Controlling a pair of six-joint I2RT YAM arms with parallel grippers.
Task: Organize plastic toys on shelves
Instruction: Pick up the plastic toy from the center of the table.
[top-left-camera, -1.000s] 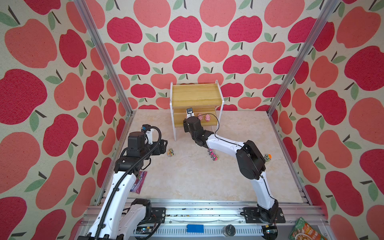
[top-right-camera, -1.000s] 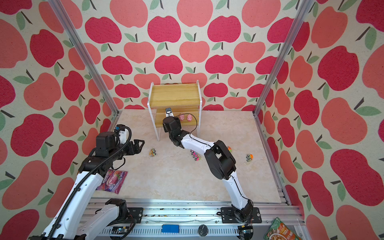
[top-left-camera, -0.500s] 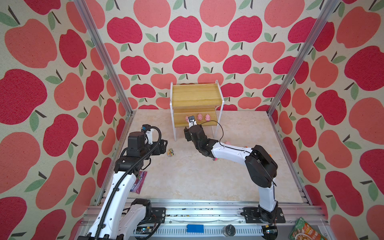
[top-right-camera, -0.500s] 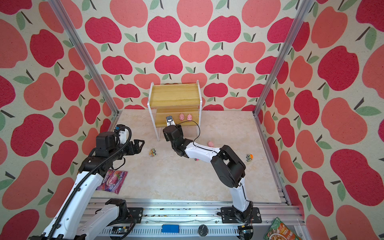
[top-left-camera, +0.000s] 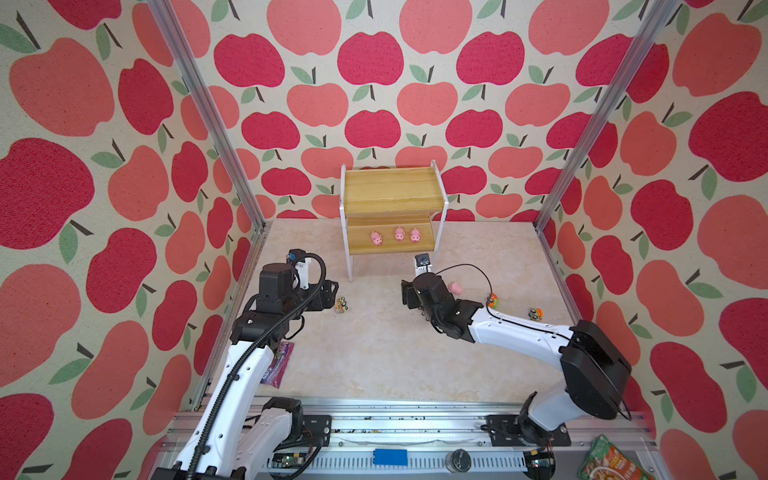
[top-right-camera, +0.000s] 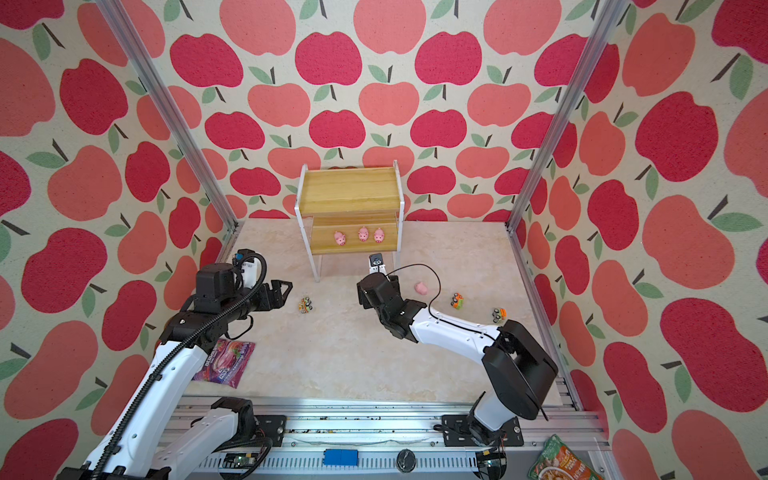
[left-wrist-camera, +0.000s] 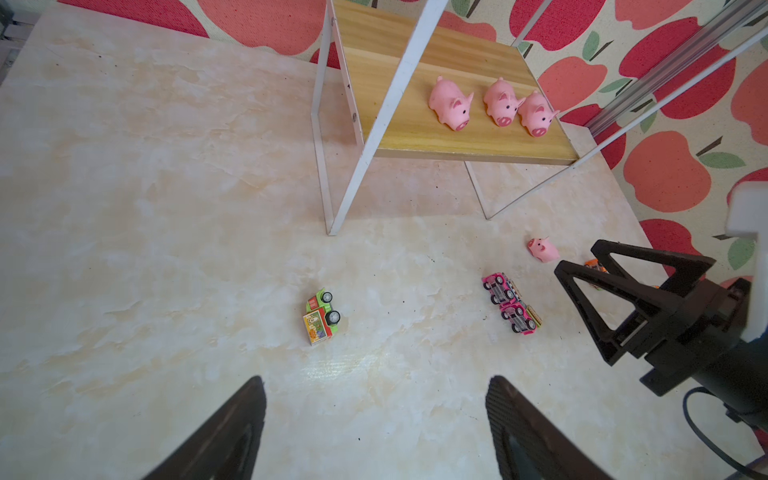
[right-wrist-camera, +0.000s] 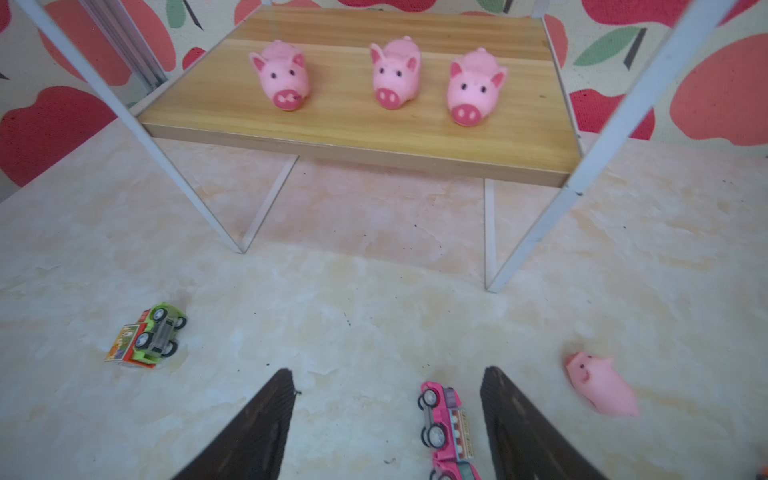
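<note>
Right wrist view tells the most: the right pincer (right-wrist-camera: 389, 372) hangs open and empty above the bench (right-wrist-camera: 374, 291), and the pink truck (right-wrist-camera: 442, 419), tipped off its wheels, lies between its fingers without touching them; the shelves (right-wrist-camera: 353, 124) stand at the middle of the far edge of the bench; three pigs (right-wrist-camera: 392, 72) stand in a row on the lower board, and the upper board is bare; the fourth pig (right-wrist-camera: 600, 388) lies on its side on the bench, near the right front leg of the shelves; the left pincer (left-wrist-camera: 376, 379) is open too and holds nothing, with the yellow-green truck (left-wrist-camera: 321, 316) tipped over in front of it; two more trucks (top-left-camera: 493, 299) sit toward the right edge.

I judge that the next pick is the pink truck or the fourth pig; to do it well, descend straight, close across the narrow body, lift clear before moving forward, and keep away from the white legs; the left end of the lower board has room for the pig.
</note>
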